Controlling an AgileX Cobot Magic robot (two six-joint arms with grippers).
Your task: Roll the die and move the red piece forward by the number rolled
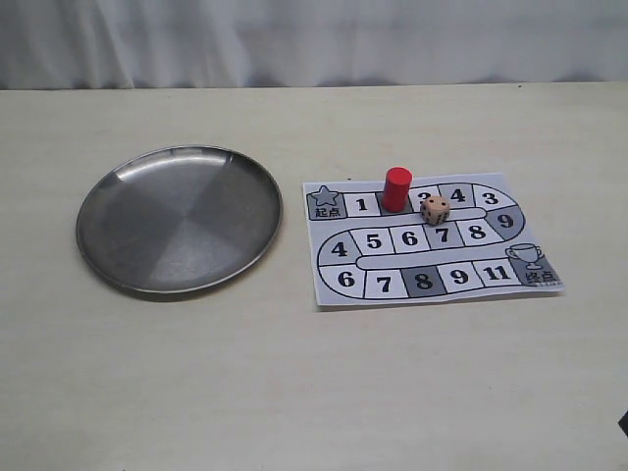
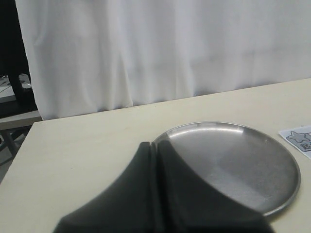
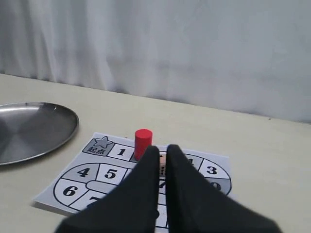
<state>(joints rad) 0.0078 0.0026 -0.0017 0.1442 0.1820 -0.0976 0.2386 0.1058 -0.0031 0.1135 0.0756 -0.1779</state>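
Axis vertical: your red piece (image 1: 396, 188) stands upright beside the die (image 1: 436, 209) on the board (image 1: 432, 285), toward the right edge of the table (image 1: 294, 392); white curtain (image 1: 294, 39) behind. Left gripper (image 2: 153, 145) and right gripper (image 3: 162, 150) have their jaws closed, empty.

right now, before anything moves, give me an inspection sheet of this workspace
surface: pale table, flat, no spills seen
job's things: red piece upright on the board's top row, on the square next to square 1; die lying on the board just to the right of it in the exterior view, not touching it
clutter: round metal plate left of the paper game board, nothing in it
grippers: left gripper shut, empty, held back short of the plate; right gripper all but closed, empty, hanging short of the die
cables: nothing seen
surroundings: white curtain behind the table
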